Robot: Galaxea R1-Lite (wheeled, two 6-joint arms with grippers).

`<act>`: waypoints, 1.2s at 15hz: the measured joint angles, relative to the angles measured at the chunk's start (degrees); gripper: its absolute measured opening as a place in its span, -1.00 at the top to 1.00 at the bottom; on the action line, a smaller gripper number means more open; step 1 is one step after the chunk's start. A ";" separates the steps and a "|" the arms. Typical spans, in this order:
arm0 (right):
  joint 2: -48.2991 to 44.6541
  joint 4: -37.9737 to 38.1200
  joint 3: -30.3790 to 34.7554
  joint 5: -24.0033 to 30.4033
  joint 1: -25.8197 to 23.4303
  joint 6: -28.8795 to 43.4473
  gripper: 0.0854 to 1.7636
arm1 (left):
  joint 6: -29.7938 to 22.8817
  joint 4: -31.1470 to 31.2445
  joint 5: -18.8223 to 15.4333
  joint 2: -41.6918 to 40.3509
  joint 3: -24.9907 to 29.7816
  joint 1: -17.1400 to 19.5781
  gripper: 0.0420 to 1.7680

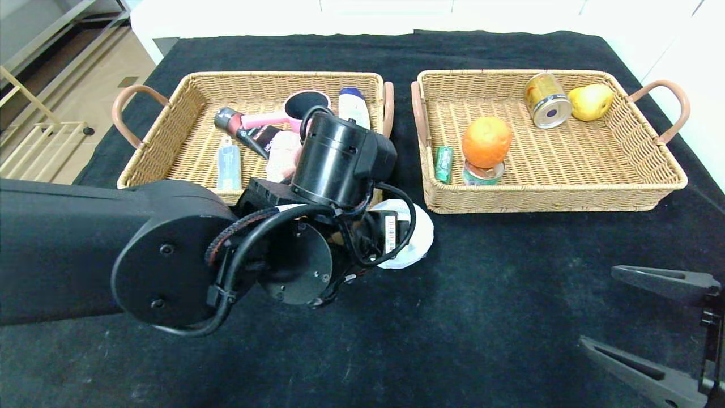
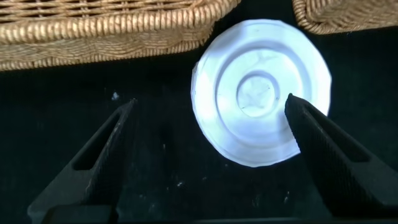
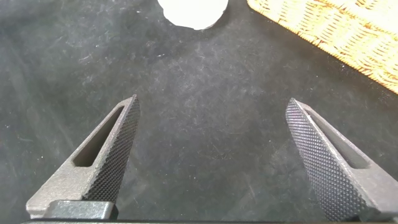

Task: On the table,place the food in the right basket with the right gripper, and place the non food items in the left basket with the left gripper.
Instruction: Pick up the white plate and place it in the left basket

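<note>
The white round tub (image 1: 418, 235) stands on the black table (image 1: 498, 294) just in front of the left basket (image 1: 170, 122), half hidden by my left wrist (image 1: 340, 158). In the left wrist view my left gripper (image 2: 211, 99) is open above the tub (image 2: 261, 93), which lies off toward one finger (image 2: 317, 140). The right basket (image 1: 651, 170) holds the orange (image 1: 486, 140) on the green-label tin (image 1: 483, 174), with the green gum pack (image 1: 444, 164) beside them. My right gripper (image 1: 651, 323) is open and empty at the table's front right (image 3: 211, 106).
The left basket holds a translucent case (image 1: 228, 164), a pink-handled tool (image 1: 260, 120), a white bottle (image 1: 353, 107) and other items partly hidden by my arm. A gold can (image 1: 546, 101) and a yellow pear (image 1: 591, 102) lie at the right basket's back.
</note>
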 joint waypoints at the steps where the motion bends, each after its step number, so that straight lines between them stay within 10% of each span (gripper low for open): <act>1: 0.00 0.00 0.00 0.01 0.00 0.00 -0.94 | 0.00 -0.01 0.02 0.52 -0.18 0.11 -0.93; 13: 0.13 0.06 0.11 0.00 0.09 0.00 -0.94 | -0.09 0.02 0.05 3.17 -0.74 1.00 -0.94; 18: 0.15 -0.05 0.35 0.00 0.16 -0.13 -0.94 | -0.09 0.00 -0.04 3.40 -0.55 1.05 -0.15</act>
